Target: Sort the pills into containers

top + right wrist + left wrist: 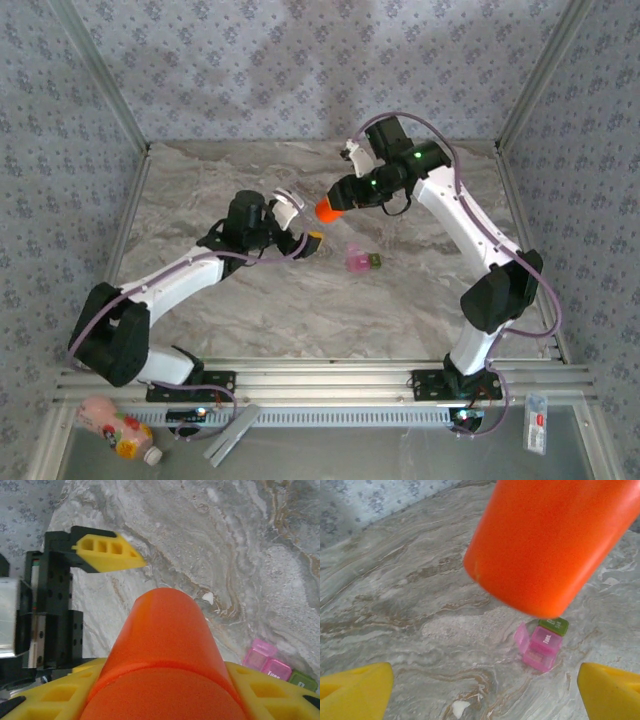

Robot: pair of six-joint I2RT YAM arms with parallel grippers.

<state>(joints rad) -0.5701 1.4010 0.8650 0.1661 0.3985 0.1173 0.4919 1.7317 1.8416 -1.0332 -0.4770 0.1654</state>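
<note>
Right end effector [167, 700] clasped the bottle [167, 630] aloft; left end effector [485, 695] gaped empty nearby. Uncapping step, I'd judge: left must line up, then clamp the bottle's free end.

Marbled table [300, 310], pink drink bottle [118, 432], patterned walls [250, 60]

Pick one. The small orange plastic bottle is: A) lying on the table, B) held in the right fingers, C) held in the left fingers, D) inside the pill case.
B: the right arm's yellow fingers clamp the small orange plastic bottle on both sides.
</note>
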